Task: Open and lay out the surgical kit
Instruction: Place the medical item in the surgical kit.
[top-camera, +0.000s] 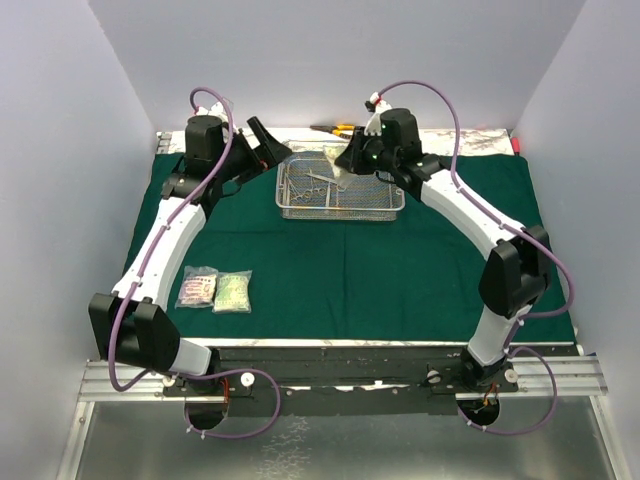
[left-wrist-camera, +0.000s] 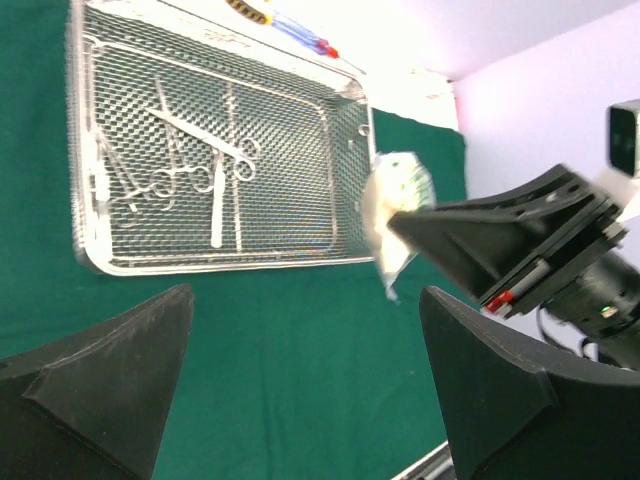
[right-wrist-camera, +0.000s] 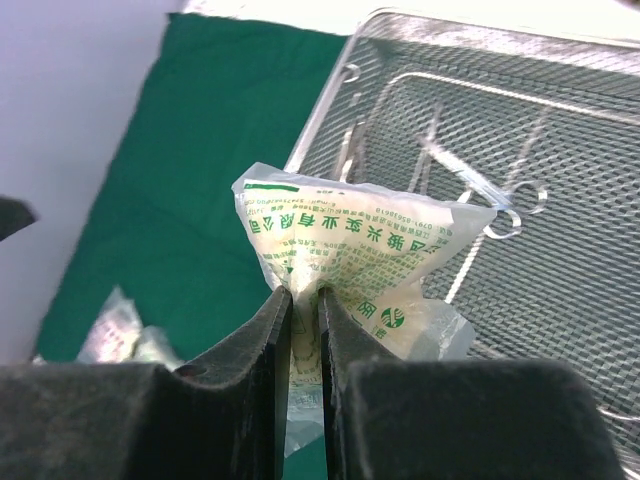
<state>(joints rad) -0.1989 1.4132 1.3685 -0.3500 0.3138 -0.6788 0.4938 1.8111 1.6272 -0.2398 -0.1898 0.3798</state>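
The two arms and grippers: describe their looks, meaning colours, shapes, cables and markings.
Both the left arm and the right arm have white link shells between bulky black joint housings. A purple cable loops along each. The left gripper and the right gripper have matte black, wedge-shaped fingers. The right one's body shows a small red mark.
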